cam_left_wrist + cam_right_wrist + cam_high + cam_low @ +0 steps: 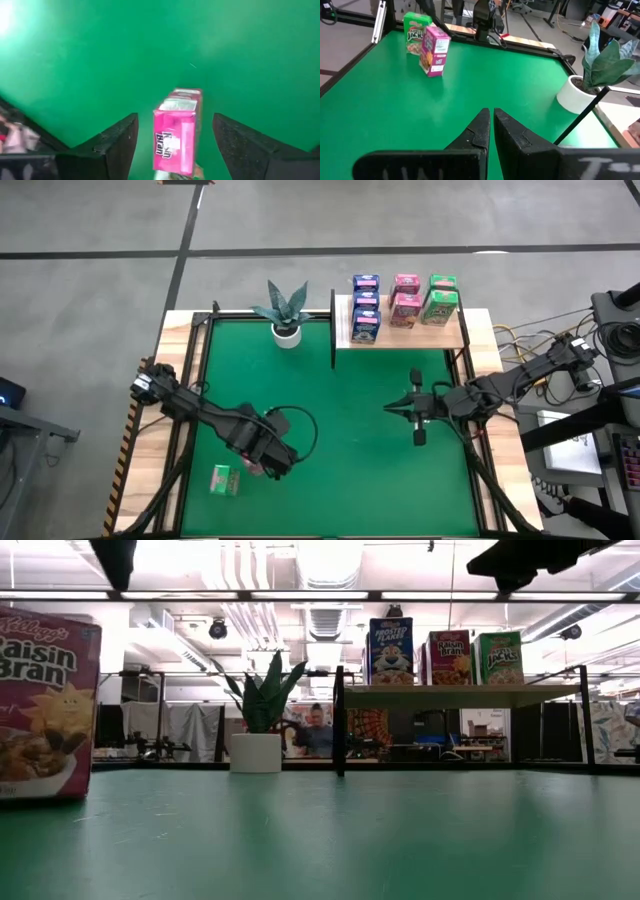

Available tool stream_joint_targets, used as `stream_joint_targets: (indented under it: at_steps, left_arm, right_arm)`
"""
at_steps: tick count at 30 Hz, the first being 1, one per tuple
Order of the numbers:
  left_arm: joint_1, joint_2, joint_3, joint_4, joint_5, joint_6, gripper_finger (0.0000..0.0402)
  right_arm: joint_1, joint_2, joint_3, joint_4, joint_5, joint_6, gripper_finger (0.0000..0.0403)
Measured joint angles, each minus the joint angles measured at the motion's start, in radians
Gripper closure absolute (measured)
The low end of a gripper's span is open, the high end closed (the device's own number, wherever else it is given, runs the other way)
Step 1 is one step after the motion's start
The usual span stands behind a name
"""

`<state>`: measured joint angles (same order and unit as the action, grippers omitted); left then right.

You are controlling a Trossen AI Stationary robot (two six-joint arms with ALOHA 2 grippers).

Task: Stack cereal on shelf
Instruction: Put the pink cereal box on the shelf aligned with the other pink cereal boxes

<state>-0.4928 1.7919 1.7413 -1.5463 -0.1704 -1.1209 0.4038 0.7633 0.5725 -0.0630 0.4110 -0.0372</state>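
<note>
Left claw [172, 145] open above upright pink cardboard cereal box [176, 131] near left on green surface [340, 440], right claw [491, 131] pinched closed mid-right

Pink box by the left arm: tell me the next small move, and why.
Probably lower the left end effector and close on the pink box. The left wrist view shows its fingers open on either side of the upright box, not touching it, so it looks lined up for a grasp. The right end effector waits shut over the mat.
</note>
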Motion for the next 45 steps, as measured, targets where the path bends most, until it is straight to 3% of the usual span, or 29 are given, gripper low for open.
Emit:
stream_joint_targets:
  at_steps: [9,20,38,45]
  left_arm:
    - [-0.011,-0.006,-0.026,-0.006,0.138,-0.114,0.0136]
    - [-0.049,-0.006,-0.148,0.063,0.145,-0.133,0.0111]
    - [-0.054,-0.007,-0.276,0.205,0.154,-0.102,0.0112]
    - [-0.055,-0.007,-0.304,0.215,0.162,-0.093,0.0150]
  right_arm:
    - [0.000,0.003,-0.022,0.046,0.000,0.002,0.0390]
    - [0.000,0.003,-0.022,0.047,0.000,0.000,0.0390]
    - [0.000,0.003,-0.022,0.047,0.000,0.002,0.0390]
    - [0.000,0.003,-0.022,0.047,0.000,0.003,0.0390]
